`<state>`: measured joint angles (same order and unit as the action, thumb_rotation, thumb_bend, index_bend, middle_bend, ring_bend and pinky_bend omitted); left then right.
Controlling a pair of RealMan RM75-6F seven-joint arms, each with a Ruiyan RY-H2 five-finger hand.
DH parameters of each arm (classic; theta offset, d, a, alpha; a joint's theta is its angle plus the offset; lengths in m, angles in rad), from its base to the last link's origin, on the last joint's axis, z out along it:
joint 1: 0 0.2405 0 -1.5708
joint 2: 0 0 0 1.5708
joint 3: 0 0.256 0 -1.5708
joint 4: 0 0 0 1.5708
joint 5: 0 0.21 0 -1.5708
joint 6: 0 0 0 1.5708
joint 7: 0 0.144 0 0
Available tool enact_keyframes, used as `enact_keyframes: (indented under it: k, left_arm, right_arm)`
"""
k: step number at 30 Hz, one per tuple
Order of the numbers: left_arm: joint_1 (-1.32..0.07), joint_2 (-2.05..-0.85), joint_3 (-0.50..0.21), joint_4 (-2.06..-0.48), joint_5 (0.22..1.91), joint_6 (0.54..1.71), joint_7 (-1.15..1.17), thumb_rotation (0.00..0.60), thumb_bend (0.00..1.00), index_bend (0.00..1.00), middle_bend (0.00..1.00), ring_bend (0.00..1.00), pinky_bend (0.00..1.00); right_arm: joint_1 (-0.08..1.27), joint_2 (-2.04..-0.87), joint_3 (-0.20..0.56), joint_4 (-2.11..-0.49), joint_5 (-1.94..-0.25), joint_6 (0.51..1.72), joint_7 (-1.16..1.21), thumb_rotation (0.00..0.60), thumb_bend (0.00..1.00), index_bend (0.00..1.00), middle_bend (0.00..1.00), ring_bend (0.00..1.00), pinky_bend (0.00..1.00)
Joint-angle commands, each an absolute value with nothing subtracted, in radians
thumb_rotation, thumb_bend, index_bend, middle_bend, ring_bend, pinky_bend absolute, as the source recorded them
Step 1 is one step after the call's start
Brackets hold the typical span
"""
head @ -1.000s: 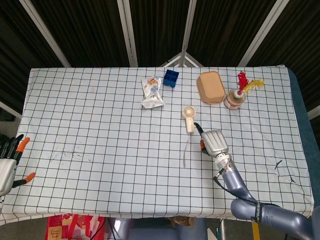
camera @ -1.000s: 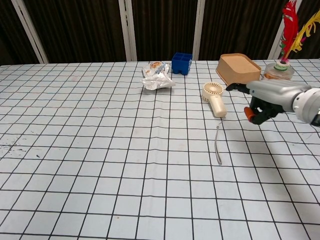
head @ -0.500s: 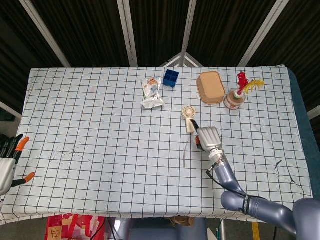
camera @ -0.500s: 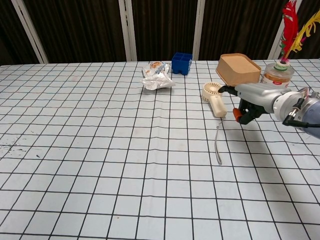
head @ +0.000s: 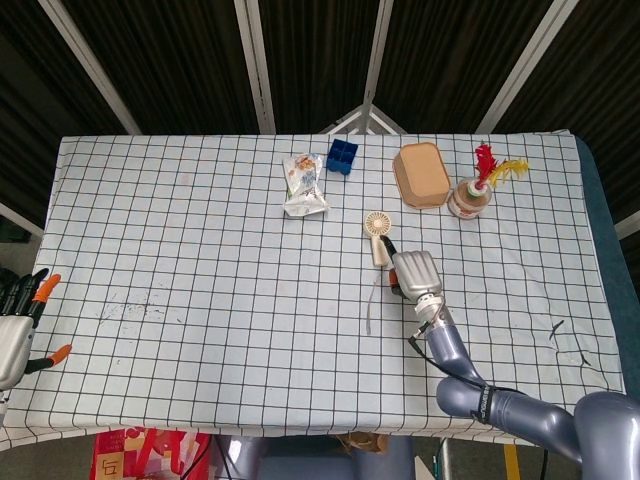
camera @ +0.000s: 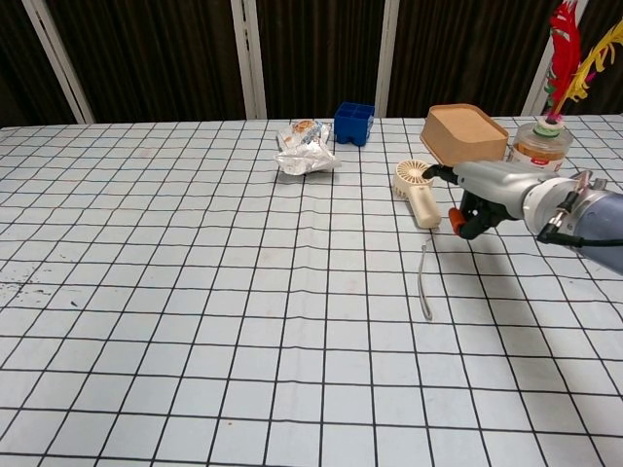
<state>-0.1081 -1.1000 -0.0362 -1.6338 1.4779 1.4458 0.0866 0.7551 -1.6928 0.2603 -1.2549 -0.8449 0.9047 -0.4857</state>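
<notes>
Dark slatted panels back the counter (head: 200, 260), which is covered in a white cloth with a black grid. From the head view, the small cream handheld fan (head: 377, 236) lies right of centre, its round head toward the far side and its handle toward the near side. The right hand (head: 414, 275) sits just to the right of the handle's near end, a dark fingertip reaching up beside it; whether it touches cannot be told. The fingers look curled with nothing in them. A thin grey strap (head: 371, 308) trails from the fan toward the near edge. Farther off lie a crinkled snack packet (head: 304, 184), a blue compartment box (head: 342, 155), a tan tray (head: 421, 174) and a jar with red and yellow feathers (head: 468, 196). The left hand (head: 18, 325) hangs at the near left corner, fingers apart, holding nothing.

From the chest view, the right hand (camera: 484, 195) hovers just right of the fan (camera: 417, 191), one finger pointing at the fan's head, orange-tipped fingers tucked under. The strap (camera: 424, 282) lies nearer, left of the hand.
</notes>
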Motion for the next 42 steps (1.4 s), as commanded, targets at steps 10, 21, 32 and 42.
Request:
enact_keyframes:
  k: [10, 21, 32, 42]
  left_arm:
    - [-0.109, -1.100, -0.040, -1.631, 1.469, 1.444, 0.083, 0.600, 0.03, 0.00, 0.00, 0.00, 0.00]
    - [-0.110, -1.101, -0.040, -1.633, 1.466, 1.442, 0.087, 0.600, 0.03, 0.00, 0.00, 0.00, 0.00]
    - [-0.112, -1.100, -0.040, -1.637, 1.463, 1.437, 0.087, 0.600, 0.03, 0.00, 0.00, 0.00, 0.00]
    - [-0.113, -1.099, -0.040, -1.639, 1.458, 1.434, 0.084, 0.600, 0.03, 0.00, 0.00, 0.00, 0.00]
  right_arm:
    - [0.771, -1.715, 0.255, -1.223, -0.819, 0.890, -0.475, 0.600, 0.71, 0.06, 0.87, 0.89, 0.87]
    - [0.781, -1.736, 0.253, -1.196, -0.822, 0.896, -0.468, 0.600, 0.71, 0.06, 0.87, 0.89, 0.87]
    - [0.779, -1.746, 0.247, -1.181, -0.799, 0.892, -0.471, 0.600, 0.72, 0.06, 0.87, 0.89, 0.87]
    - [0.784, -1.763, 0.233, -1.159, -0.774, 0.883, -0.500, 0.600, 0.72, 0.06, 0.87, 0.89, 0.87]
